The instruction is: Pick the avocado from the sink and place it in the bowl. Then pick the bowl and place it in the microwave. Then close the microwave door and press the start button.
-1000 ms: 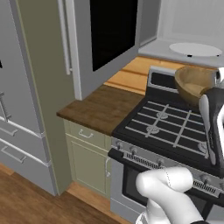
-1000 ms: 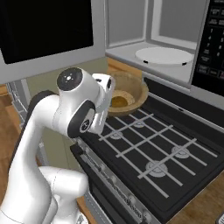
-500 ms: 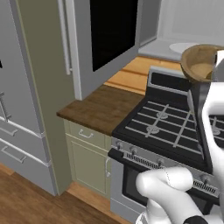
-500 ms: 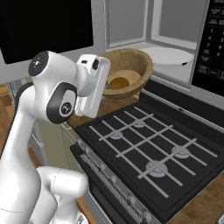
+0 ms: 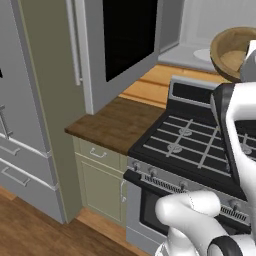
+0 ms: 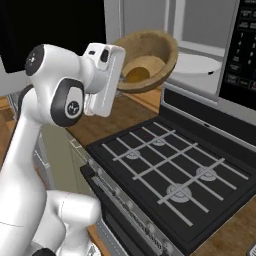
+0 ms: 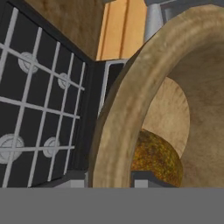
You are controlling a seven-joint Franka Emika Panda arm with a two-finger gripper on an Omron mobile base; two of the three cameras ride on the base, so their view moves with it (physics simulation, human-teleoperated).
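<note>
The brown wooden bowl [image 6: 152,50] hangs tilted in the air above the back of the stove, just in front of the open microwave [image 6: 200,30]. My gripper [image 7: 109,179] is shut on its near rim [image 7: 127,105], one finger inside and one outside. The dark olive avocado [image 7: 155,159] lies inside the bowl against the low side, also seen as the avocado [image 6: 136,75] from the right. The bowl [image 5: 231,50] shows at the upper right over my arm. The microwave door [image 5: 125,40] stands swung open to the left. The white turntable plate [image 6: 197,62] lies behind the bowl. The sink is out of view.
A black gas stove [image 6: 170,165] with grates lies under the bowl. A wooden counter [image 5: 115,122] runs left of the stove, above beige cabinet drawers [image 5: 100,155]. The microwave's black control strip [image 6: 240,55] is at the right. A grey fridge front [image 5: 20,125] stands at the far left.
The arm has lifted the bowl with the avocado up from stove height and carried it toward the microwave opening; the bowl now tilts more steeply.
</note>
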